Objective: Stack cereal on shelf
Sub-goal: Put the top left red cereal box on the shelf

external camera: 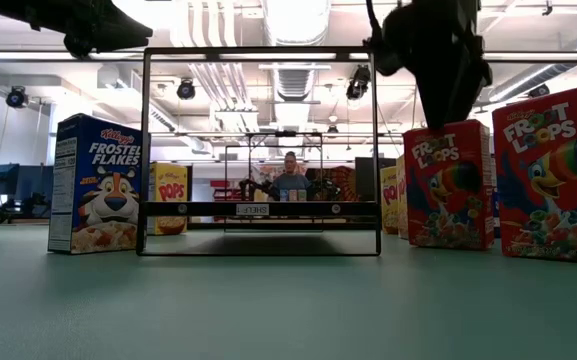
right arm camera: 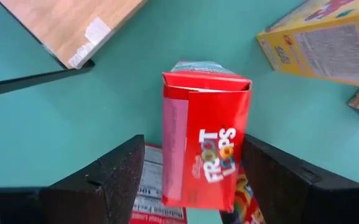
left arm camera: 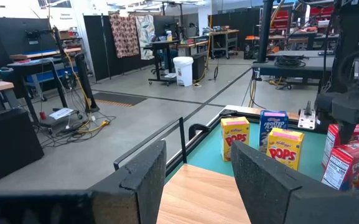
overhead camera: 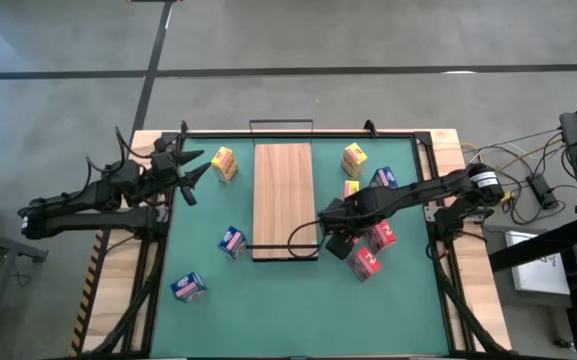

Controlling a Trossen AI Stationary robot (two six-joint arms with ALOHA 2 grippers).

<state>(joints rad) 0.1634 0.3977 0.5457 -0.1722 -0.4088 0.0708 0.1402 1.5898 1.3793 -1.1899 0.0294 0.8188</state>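
The shelf (overhead camera: 283, 200) is a light-wood board with a black wire frame, lying in the middle of the green mat. Small cereal boxes stand around it. My right gripper (right arm camera: 191, 149) points down, open, over an upright red Froot Loops box (right arm camera: 204, 143) just right of the shelf's near end. Its fingers (right arm camera: 114, 177) stand on either side of the box top, and no touch shows. In the low view this gripper (external camera: 448, 100) hangs just above that box (external camera: 448, 185). My left gripper (overhead camera: 193, 170) waits open and level, high at the mat's far left, holding nothing.
Two more red boxes (overhead camera: 381, 235) (overhead camera: 365, 263) stand close beside the right gripper. Yellow boxes (overhead camera: 354, 157) (overhead camera: 351, 188) and a blue one (overhead camera: 384, 178) stand farther back on the right. On the left stand a yellow box (overhead camera: 224, 163) and two blue boxes (overhead camera: 232, 241) (overhead camera: 188, 287).
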